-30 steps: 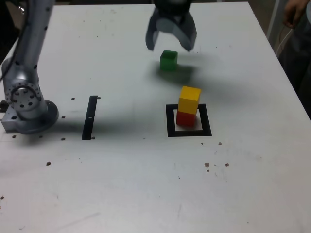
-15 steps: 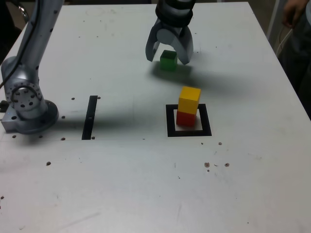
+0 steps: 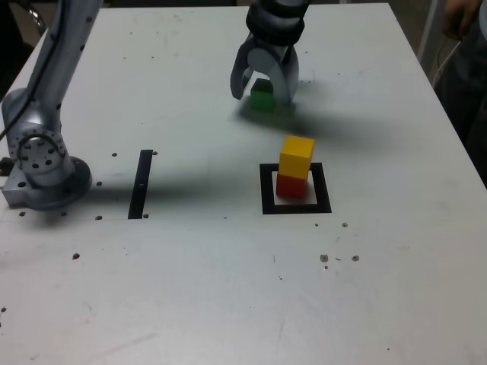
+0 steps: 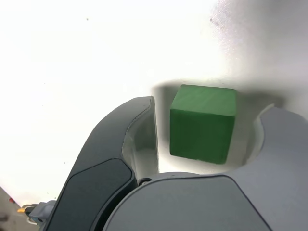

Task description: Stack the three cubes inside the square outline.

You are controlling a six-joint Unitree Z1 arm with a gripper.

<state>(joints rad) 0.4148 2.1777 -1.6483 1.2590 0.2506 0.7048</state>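
Observation:
A green cube [image 3: 262,97] [image 4: 202,122] rests on the white table, far behind the square outline [image 3: 266,192] in the exterior view. My gripper [image 3: 262,96] [image 4: 208,109] is lowered over it, one finger [image 4: 139,125] on each side. The jaws are open, and the wrist view shows a narrow gap between each finger and the cube's faces. Inside the outline a yellow cube [image 3: 297,156] sits on top of a red cube [image 3: 290,185], slightly twisted against it.
The arm's grey base [image 3: 42,163] stands at the exterior view's left, beside a narrow black strip [image 3: 140,182]. A person's hand and dark clothing [image 3: 460,30] show past the table's right edge. Small dark specks dot the table top [image 3: 228,289].
The gripper came down from above the green cube until it straddles it, and the fingers have drawn closer to the cube's sides. The cubes have not moved.

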